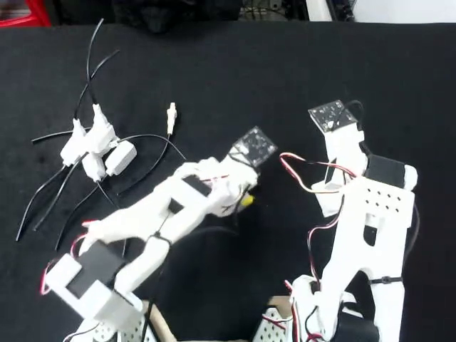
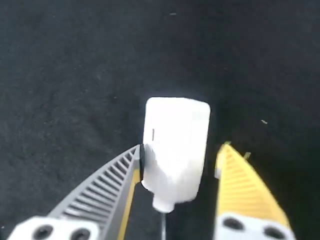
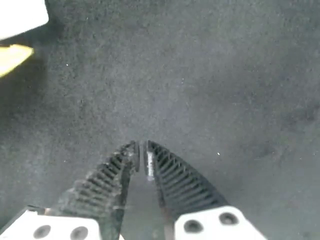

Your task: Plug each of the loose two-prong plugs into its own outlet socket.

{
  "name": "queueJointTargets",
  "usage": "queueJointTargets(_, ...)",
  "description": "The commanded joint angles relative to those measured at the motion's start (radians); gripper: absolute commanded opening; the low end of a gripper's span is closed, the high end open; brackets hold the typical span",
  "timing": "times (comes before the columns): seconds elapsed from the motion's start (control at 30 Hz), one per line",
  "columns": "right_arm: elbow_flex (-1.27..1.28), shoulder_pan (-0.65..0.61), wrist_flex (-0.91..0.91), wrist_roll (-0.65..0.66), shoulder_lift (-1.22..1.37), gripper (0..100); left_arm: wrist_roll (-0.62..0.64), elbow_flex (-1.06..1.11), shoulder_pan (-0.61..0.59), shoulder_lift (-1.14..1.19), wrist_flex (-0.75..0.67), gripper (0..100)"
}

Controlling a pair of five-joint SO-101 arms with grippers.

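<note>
The tabletop (image 2: 60,60) is matt black, faintly fuzzy cloth. The plug (image 2: 176,135) is smooth white plastic, slightly glossy. The left end effector (image 2: 181,147) and right end effector (image 3: 141,146) have ribbed matt plastic.

We see a black, matte tabletop (image 1: 235,64) spreading across the high view. Beyond its far edge we make out a red object (image 1: 21,11) and a white surface (image 1: 406,10).

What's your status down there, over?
Left gripper closing on white connector. Right gripper shut, empty, over black cloth. Other plugs and sockets heaped to the left. Nothing in the way.
</note>
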Motion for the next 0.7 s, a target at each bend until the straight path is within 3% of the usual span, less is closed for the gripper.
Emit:
queueJointTargets(0.0,-0.053,0.021,0.002,0.006,-0.030,2.1,-0.015,-0.056,-0.002,0.009,-0.011,19)
queueJointTargets(0.2,-0.051,0.021,0.002,0.006,-0.030,2.1,-0.141,-0.036,0.027,0.015,0.000,18)
queueJointTargets(0.5,-0.048,0.000,0.000,0.005,-0.030,2.1,-0.186,-0.093,-0.031,0.009,0.189,17)
queueJointTargets(0.67,-0.048,-0.025,0.000,0.002,-0.027,2.1,-0.186,-0.147,-0.035,-0.025,0.408,3)
